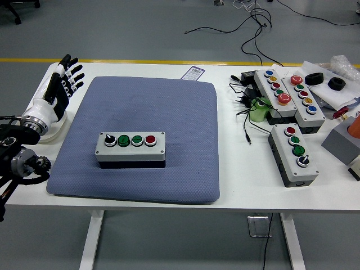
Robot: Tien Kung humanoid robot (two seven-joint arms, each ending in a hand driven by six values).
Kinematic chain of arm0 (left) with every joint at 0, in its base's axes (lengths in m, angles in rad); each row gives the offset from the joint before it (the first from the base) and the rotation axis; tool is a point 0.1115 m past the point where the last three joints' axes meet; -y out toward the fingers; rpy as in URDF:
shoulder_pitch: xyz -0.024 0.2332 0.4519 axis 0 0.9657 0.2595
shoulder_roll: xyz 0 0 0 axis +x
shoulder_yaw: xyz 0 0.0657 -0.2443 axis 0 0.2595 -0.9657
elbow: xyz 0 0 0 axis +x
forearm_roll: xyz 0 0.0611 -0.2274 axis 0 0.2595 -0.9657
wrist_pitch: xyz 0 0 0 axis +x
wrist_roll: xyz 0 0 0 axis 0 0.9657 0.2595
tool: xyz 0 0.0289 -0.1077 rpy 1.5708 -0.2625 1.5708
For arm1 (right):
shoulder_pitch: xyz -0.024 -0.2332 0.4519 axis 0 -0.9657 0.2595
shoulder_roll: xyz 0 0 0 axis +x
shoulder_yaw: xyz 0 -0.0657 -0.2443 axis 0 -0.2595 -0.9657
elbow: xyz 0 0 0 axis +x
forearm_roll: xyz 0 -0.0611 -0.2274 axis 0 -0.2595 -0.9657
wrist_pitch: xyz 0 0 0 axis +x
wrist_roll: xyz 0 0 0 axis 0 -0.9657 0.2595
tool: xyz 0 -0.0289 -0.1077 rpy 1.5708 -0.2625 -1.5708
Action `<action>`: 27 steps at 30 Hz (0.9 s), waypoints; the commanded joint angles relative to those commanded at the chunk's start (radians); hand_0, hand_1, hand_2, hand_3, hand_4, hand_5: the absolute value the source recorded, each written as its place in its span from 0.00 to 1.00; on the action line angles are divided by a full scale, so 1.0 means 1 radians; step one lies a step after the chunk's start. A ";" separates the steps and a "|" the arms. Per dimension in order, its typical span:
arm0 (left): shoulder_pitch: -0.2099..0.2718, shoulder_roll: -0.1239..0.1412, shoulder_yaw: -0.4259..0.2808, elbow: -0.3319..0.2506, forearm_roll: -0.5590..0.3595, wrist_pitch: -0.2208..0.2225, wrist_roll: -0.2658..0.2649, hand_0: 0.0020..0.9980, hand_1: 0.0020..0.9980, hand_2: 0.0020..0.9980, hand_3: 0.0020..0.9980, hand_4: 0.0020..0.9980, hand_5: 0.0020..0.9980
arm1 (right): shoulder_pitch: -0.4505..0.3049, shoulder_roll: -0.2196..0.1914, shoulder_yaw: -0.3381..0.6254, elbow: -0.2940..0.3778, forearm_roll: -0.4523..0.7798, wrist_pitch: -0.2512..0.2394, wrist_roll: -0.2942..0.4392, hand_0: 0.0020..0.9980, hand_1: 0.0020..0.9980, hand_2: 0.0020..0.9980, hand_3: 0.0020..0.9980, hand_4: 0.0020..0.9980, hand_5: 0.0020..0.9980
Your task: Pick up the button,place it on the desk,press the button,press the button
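Fingers (72, 76) of the left hand (61, 89) are spread and empty at the upper left of the frame, beside the blue mat (169, 112) rather than over it, seemingly parked clear. At the mat's centre sits the button box (130, 147), flat and square-on, apparently ready for pressing. Spare button boxes (289, 93) crowd the right side, out of the way.

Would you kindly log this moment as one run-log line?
left robot hand: open, off the mat's left edge | right arm: out of view | button box: on blue mat, untouched | press: not yet done
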 joint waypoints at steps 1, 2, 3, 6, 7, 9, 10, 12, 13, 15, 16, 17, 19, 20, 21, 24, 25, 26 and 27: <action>0.000 0.000 -0.001 0.000 0.000 0.000 0.000 0.96 0.98 1.00 1.00 0.70 1.00 | 0.000 0.000 0.000 0.000 0.000 0.000 0.000 0.64 0.70 0.74 0.64 0.35 0.15; 0.000 0.000 -0.001 0.000 0.000 0.000 0.000 0.96 0.98 1.00 1.00 0.70 1.00 | 0.000 0.000 0.001 0.000 0.000 0.000 0.000 0.64 0.70 0.74 0.64 0.35 0.15; 0.000 0.000 -0.002 0.000 0.000 0.001 0.000 0.96 0.98 1.00 1.00 0.70 1.00 | 0.001 0.000 0.001 0.000 -0.001 0.000 0.000 0.64 0.70 0.74 0.64 0.35 0.15; -0.001 0.001 -0.003 0.001 0.001 0.001 0.002 0.96 0.98 1.00 1.00 0.70 1.00 | 0.001 0.000 0.003 0.000 -0.003 0.000 0.001 0.64 0.70 0.74 0.64 0.35 0.15; -0.001 0.001 -0.003 0.001 0.002 0.002 0.002 0.96 0.98 1.00 1.00 0.70 1.00 | 0.001 0.000 0.003 0.000 -0.004 0.000 0.001 0.64 0.70 0.74 0.64 0.35 0.15; -0.002 0.001 -0.004 0.002 0.002 0.003 0.003 0.96 0.98 1.00 1.00 0.70 1.00 | 0.002 0.000 0.004 0.000 -0.004 0.000 0.000 0.64 0.70 0.74 0.64 0.35 0.15; -0.002 0.001 -0.005 0.003 0.002 0.003 0.004 0.96 0.98 1.00 1.00 0.70 1.00 | 0.002 0.000 0.005 0.000 -0.005 0.000 0.000 0.64 0.70 0.74 0.64 0.35 0.15; -0.002 0.001 -0.005 0.004 0.002 0.003 0.004 0.96 0.98 1.00 1.00 0.70 1.00 | 0.002 0.000 0.005 0.000 -0.005 0.000 0.000 0.64 0.70 0.74 0.64 0.35 0.15; -0.002 0.001 -0.006 0.004 0.002 0.003 0.005 0.96 0.98 1.00 1.00 0.70 1.00 | 0.002 0.000 0.005 0.000 -0.005 0.001 0.000 0.64 0.70 0.74 0.65 0.35 0.15; -0.003 0.001 -0.006 0.004 0.002 0.004 0.005 0.96 0.98 1.00 1.00 0.70 1.00 | 0.003 0.000 0.005 0.000 -0.006 0.001 0.000 0.64 0.70 0.74 0.65 0.35 0.15; -0.003 0.001 -0.007 0.004 0.002 0.004 0.005 0.96 0.98 1.00 1.00 0.70 1.00 | 0.003 0.000 0.006 0.000 -0.006 0.001 0.000 0.64 0.70 0.74 0.65 0.35 0.15; -0.003 0.001 -0.007 0.004 0.002 0.003 0.005 0.96 0.98 1.00 1.00 0.70 1.00 | 0.003 -0.001 0.006 0.000 -0.006 0.001 0.000 0.64 0.70 0.74 0.65 0.35 0.15; -0.003 0.001 -0.008 0.005 0.001 0.003 0.003 0.96 0.98 1.00 1.00 0.70 1.00 | 0.003 -0.001 0.005 0.000 -0.006 0.001 0.001 0.64 0.70 0.74 0.65 0.35 0.15; -0.003 0.001 -0.008 0.005 0.001 0.002 0.003 0.96 0.98 1.00 1.00 0.70 1.00 | 0.003 -0.001 0.006 0.000 -0.006 0.001 0.001 0.64 0.70 0.74 0.65 0.35 0.15; -0.004 0.002 -0.007 0.005 0.002 0.002 0.004 0.96 0.98 1.00 1.00 0.70 1.00 | 0.003 -0.001 0.006 0.000 -0.006 0.001 0.001 0.64 0.70 0.74 0.65 0.35 0.15; -0.004 0.001 -0.006 0.005 0.003 0.002 0.004 0.96 0.98 1.00 1.00 0.70 1.00 | 0.003 0.000 0.006 0.000 -0.006 0.001 0.001 0.64 0.70 0.74 0.65 0.35 0.15; -0.004 0.001 -0.005 0.005 0.003 0.002 0.004 0.96 0.98 1.00 1.00 0.70 1.00 | 0.003 0.000 0.005 0.000 -0.004 0.001 0.001 0.64 0.70 0.74 0.64 0.35 0.15; -0.003 0.001 -0.004 0.005 0.003 0.002 0.005 0.96 0.98 1.00 1.00 0.70 1.00 | 0.003 0.000 0.005 0.000 -0.003 0.001 0.001 0.64 0.70 0.74 0.64 0.35 0.15; -0.004 0.001 -0.003 0.006 0.003 0.002 0.005 0.96 0.98 1.00 1.00 0.70 1.00 | 0.003 0.000 0.005 0.000 -0.003 0.001 0.001 0.64 0.70 0.74 0.64 0.35 0.15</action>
